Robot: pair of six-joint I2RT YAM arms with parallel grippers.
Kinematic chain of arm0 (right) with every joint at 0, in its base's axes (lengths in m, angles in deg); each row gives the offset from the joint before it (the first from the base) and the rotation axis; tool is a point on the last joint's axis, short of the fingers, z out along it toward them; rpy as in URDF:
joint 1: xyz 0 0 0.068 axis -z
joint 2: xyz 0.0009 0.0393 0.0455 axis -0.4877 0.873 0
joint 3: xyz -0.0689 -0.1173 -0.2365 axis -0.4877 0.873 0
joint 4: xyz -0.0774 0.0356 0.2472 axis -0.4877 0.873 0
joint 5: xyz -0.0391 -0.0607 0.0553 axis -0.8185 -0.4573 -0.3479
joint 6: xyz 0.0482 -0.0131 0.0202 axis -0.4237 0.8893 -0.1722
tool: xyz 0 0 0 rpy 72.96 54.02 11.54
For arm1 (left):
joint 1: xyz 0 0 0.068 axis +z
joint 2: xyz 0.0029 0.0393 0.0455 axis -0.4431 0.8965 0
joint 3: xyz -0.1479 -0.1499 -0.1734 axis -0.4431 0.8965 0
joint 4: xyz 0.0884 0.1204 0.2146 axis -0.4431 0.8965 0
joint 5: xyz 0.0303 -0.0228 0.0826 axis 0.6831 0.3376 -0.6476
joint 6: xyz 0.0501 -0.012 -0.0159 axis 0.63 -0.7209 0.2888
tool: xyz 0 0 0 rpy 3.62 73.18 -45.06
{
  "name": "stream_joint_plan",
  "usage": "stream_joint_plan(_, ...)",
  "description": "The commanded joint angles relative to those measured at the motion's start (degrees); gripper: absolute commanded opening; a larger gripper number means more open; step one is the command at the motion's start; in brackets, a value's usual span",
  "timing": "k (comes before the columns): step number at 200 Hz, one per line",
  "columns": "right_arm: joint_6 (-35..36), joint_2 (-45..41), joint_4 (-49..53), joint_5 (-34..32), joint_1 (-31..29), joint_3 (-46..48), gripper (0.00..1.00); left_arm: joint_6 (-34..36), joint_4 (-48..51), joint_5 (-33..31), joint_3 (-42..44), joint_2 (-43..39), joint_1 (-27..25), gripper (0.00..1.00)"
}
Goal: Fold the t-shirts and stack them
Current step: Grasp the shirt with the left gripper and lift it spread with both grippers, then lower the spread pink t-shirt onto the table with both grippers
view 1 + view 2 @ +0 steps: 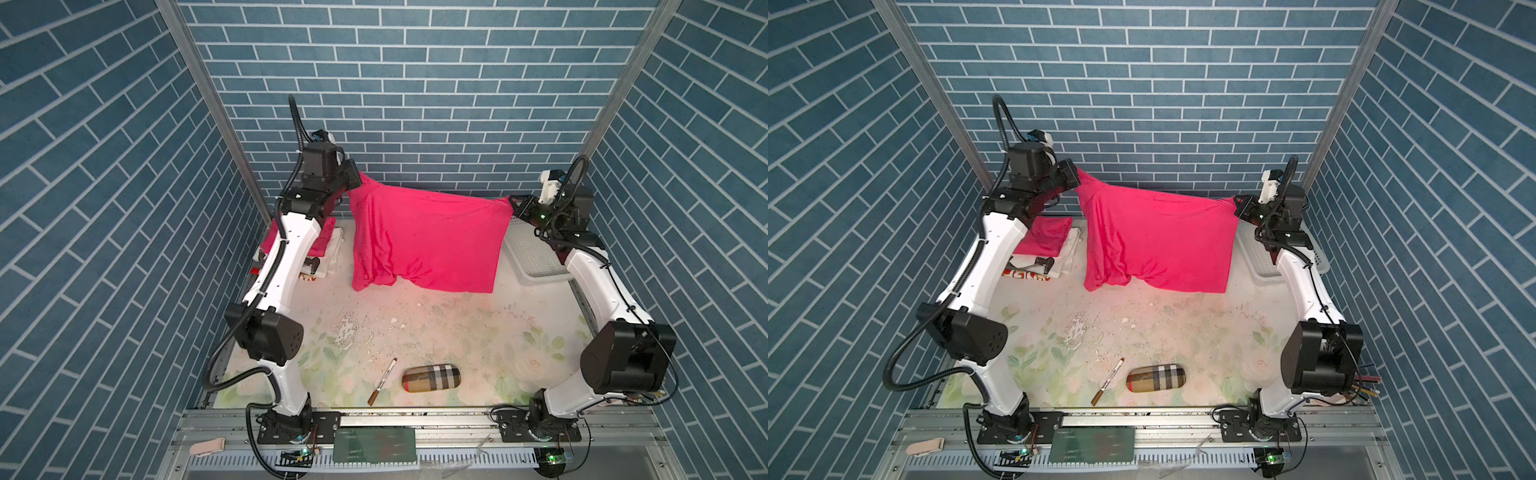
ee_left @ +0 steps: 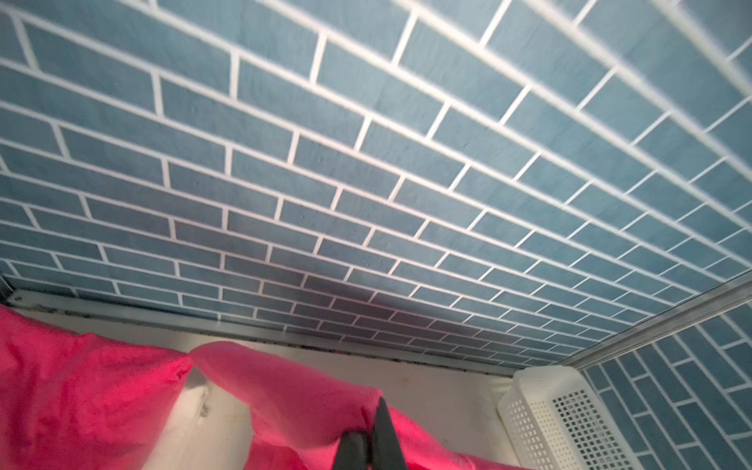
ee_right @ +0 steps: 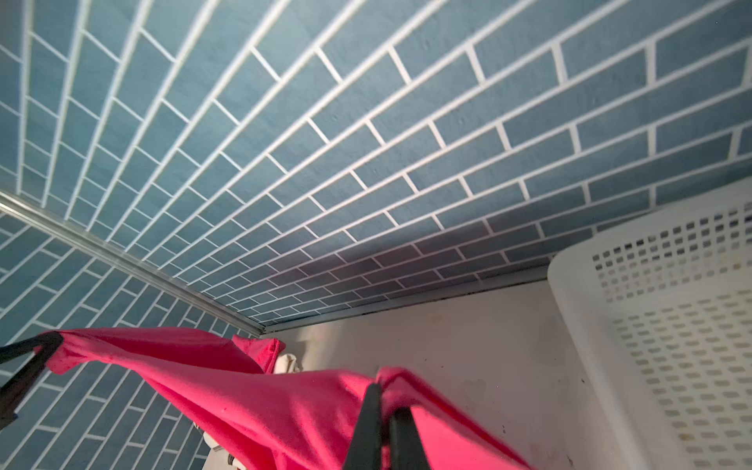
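A bright pink t-shirt hangs spread above the back of the table, held up by its two top corners. My left gripper is shut on the left corner, and its left wrist view shows the jaws pinching pink fabric. Lower down, my right gripper is shut on the right corner. The hem droops onto the table. A second t-shirt, folded, lies at the back left on white cloth.
A white perforated basket sits at the back right under my right arm. A plaid beige case and a brown pen lie near the front edge. The tiled back wall stands close behind the shirt.
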Motion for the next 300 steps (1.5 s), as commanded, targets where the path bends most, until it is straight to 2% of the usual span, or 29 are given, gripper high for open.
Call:
stream_joint_plan(1,2.4,-7.1,-0.5,-0.4,-0.2,6.2,0.00,0.7,-4.6,-1.9,12.3,-10.8,-0.6,0.00)
stream_joint_plan(30,0.2,-14.0,-1.8,-1.0,-0.7,23.6,0.00,-4.9,-13.4,-0.8,42.6,-25.4,-0.8,0.00)
stream_joint_plan(53,1.3,-17.9,1.0,-2.7,-1.3,33.9,0.00,-10.3,-16.8,6.3,61.3,-33.1,-0.9,0.00)
stream_joint_plan(65,2.1,-20.2,3.4,-4.2,-1.2,37.9,0.00,-12.8,-18.0,9.9,68.8,-36.3,-1.5,0.00)
stream_joint_plan(96,2.1,-26.1,7.3,-11.7,-0.3,44.6,0.00,-17.6,-19.0,11.9,80.2,-43.8,-4.8,0.00)
stream_joint_plan(126,2.0,-28.7,9.6,-9.5,4.8,48.3,0.02,-15.7,-13.5,13.0,80.4,-44.7,-6.1,0.00)
stream_joint_plan(133,2.4,-29.0,10.7,-10.1,4.9,48.5,0.05,-14.9,-12.4,13.1,79.9,-44.7,-6.1,0.16)
stream_joint_plan(145,3.1,-29.3,12.2,-10.7,4.8,48.8,0.13,-13.8,-10.6,13.0,78.7,-44.9,-6.1,0.51)
stream_joint_plan(158,3.9,-29.6,13.1,-11.1,4.9,49.1,0.19,-12.1,-8.6,11.0,76.4,-44.9,-6.1,0.84)
stream_joint_plan(161,3.9,-29.6,13.2,-11.1,4.8,49.1,0.21,-11.6,-7.9,10.3,75.7,-44.8,-6.1,0.88)
stream_joint_plan(183,4.0,-30.4,13.7,-10.7,4.8,49.0,0.35,-7.6,-3.6,5.2,69.9,-42.4,-6.0,0.89)
stream_joint_plan(201,4.1,-31.8,14.3,-12.6,3.3,47.7,0.46,-6.5,-4.5,5.6,68.2,-39.3,-6.1,0.89)
stream_joint_plan(217,4.3,-31.7,14.2,-18.2,-2.1,44.9,0.58,-7.3,-9.4,8.0,67.9,-34.4,-7.5,0.88)
stream_joint_plan(235,5.3,-27.1,11.9,-22.8,-8.7,41.5,0.69,-7.1,-12.6,5.1,65.6,-26.0,-10.2,0.88)
stream_joint_plan(258,8.4,-17.4,10.3,-22.0,-9.4,36.8,0.74,-6.7,-13.5,0.6,61.9,-16.2,-11.3,0.88)
stream_joint_plan(300,14.9,-2.1,11.6,-24.4,-9.4,27.8,0.79,-5.9,-16.7,-4.6,59.6,-7.2,-11.3,0.88)
